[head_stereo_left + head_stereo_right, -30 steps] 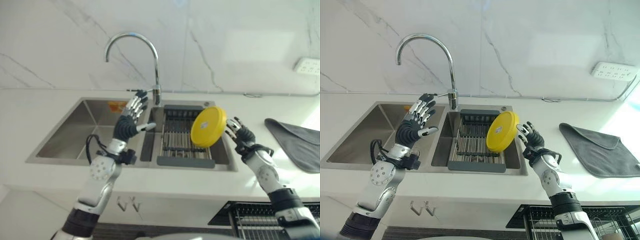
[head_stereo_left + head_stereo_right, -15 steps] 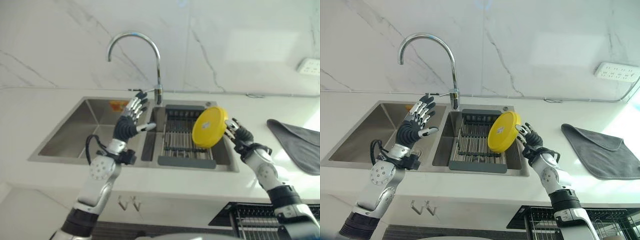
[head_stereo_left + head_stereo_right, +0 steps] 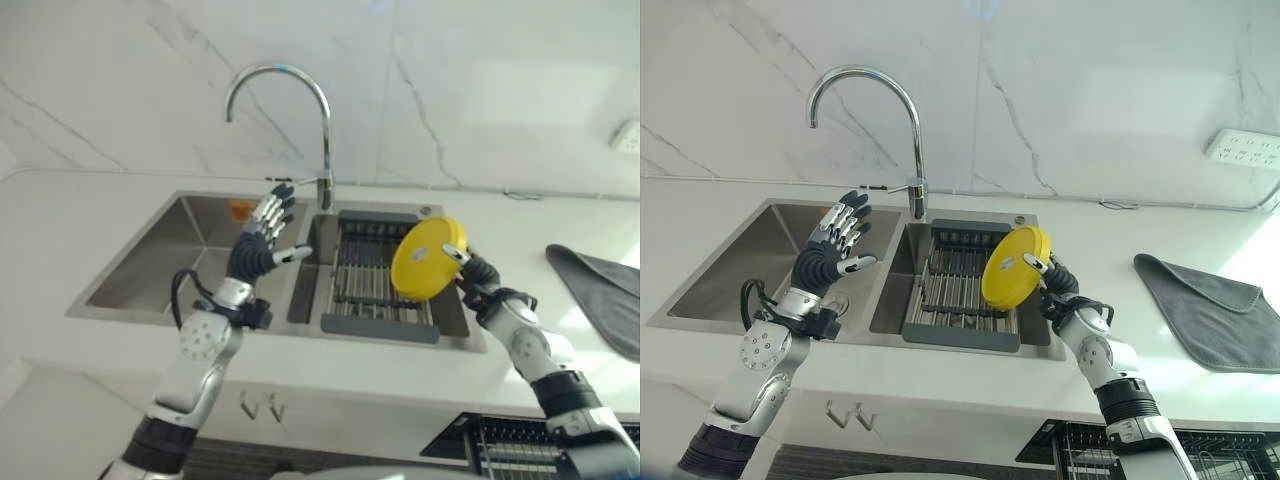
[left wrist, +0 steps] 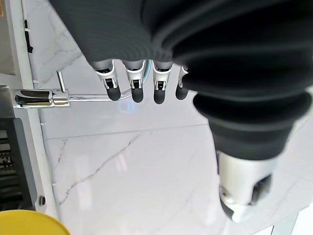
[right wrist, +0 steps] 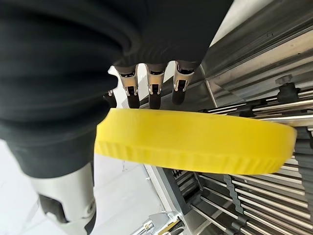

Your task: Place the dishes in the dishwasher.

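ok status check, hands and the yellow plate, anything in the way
Right hand open around yellow plate, on edge above the sink rack. Left hand open, raised over the sink basin. Nothing blocking the plate.

- Left hand (image 3: 258,245) sits raised at centre-left of the head views, fingers (image 4: 134,88) straight and spread, thumb out to the side, holding nothing.
- Right hand (image 3: 1058,285) sits at centre-right, forearm angled up from the lower right, fingers (image 5: 151,88) and thumb open either side of a yellow plate (image 3: 1012,268).
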Tool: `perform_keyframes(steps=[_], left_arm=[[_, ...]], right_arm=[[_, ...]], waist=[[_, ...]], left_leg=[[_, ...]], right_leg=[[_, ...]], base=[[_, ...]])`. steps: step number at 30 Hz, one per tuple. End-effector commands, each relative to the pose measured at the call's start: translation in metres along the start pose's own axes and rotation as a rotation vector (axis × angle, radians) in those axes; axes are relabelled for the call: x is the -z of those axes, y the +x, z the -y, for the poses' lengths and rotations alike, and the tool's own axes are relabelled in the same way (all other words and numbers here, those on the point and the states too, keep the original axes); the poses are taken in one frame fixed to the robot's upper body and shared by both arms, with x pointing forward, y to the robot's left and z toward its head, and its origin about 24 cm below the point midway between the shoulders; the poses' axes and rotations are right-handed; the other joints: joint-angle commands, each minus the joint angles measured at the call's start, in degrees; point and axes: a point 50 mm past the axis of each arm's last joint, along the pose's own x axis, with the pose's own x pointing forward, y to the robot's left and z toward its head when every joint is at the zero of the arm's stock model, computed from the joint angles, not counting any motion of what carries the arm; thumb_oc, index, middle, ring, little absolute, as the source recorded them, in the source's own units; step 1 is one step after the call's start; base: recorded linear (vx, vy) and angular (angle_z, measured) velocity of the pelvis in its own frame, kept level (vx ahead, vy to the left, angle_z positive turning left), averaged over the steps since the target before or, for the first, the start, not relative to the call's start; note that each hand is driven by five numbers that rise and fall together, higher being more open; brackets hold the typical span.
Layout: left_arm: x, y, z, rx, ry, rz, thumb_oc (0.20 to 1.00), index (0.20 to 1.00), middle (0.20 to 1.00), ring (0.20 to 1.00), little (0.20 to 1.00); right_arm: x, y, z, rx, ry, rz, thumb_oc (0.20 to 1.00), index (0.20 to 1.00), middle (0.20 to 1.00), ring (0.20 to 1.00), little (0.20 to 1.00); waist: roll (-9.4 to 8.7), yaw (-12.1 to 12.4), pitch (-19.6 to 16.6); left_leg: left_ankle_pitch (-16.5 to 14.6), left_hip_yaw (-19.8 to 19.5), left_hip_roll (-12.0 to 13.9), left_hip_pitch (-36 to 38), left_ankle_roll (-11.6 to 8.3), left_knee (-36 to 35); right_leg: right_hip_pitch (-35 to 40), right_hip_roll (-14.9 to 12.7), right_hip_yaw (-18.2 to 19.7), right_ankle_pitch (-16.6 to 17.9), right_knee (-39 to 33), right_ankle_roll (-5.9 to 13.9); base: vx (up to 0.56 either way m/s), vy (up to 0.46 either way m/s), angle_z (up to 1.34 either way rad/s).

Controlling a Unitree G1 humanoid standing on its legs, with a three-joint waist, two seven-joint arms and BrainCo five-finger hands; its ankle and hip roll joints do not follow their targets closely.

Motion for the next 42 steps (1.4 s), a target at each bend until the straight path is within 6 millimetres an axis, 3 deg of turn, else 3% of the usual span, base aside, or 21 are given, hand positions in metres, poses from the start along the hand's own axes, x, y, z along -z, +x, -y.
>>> perform_keyframes(steps=[1, 24, 25, 26, 42], left_arm=[[-0.029, 0.02, -0.004, 0.024, 0.012, 0.133, 1.0, 1.0, 1.0, 1.0, 1.0], [-0.027, 0.02, -0.005, 0.034, 0.023, 0.106, 1.0, 1.0, 1.0, 1.0, 1.0], [-0.027, 0.02, -0.005, 0.035, 0.023, 0.104, 1.0, 1.0, 1.0, 1.0, 1.0], [-0.027, 0.02, -0.005, 0.034, 0.023, 0.103, 1.0, 1.0, 1.0, 1.0, 1.0], [-0.024, 0.021, -0.002, 0.024, 0.025, 0.081, 1.0, 1.0, 1.0, 1.0, 1.0]], right_arm=[[-0.052, 0.014, -0.025, -0.087, 0.015, 0.152, 1.0, 1.0, 1.0, 1.0, 1.0], [-0.057, 0.019, -0.027, -0.075, 0.077, 0.161, 1.0, 1.0, 1.0, 1.0, 1.0], [-0.058, 0.02, -0.027, -0.076, 0.068, 0.17, 0.573, 0.573, 0.573, 0.573, 0.573], [-0.06, 0.02, -0.027, -0.069, 0.061, 0.184, 0.2, 0.2, 0.2, 0.2, 0.2], [-0.062, 0.027, -0.022, 0.065, 0.083, 0.216, 0.2, 0.2, 0.2, 0.2, 0.2]], waist=[[-1.53, 2.1, 1.8], [-1.37, 3.4, 1.9], [-1.34, 3.4, 1.9], [-1.3, 3.4, 1.9], [-0.71, 4.3, 1.8]], left_leg=[[-5.1, 2.1, 0.0, 3.9, -0.95, 0.3], [-5.3, 1.0, -0.8, 3.6, -0.69, 0.3], [-5.3, 1.0, -0.8, 3.6, -0.69, 0.3], [-5.2, 0.9, -0.9, 3.5, -0.69, 0.3], [-5.3, 0.7, -1.4, 3.3, -0.38, 0.3]], right_leg=[[0.7, -3.6, -2.2, -1.4, 0.4, 0.96], [1.4, -4.1, -3.3, -1.4, 0.4, 1.25], [1.4, -4.1, -3.4, -1.4, 0.4, 1.28], [1.4, -4.2, -3.4, -1.4, 0.4, 1.33], [2.1, -4.5, -4.5, -1.4, 0.4, 1.5]], base=[[0.0, 0.0, 0.0], [0.0, 0.001, 0.03], [0.0, 0.0, 0.0], [0.0, 0.0, 0.0], [0.0, 0.001, 0.04]])
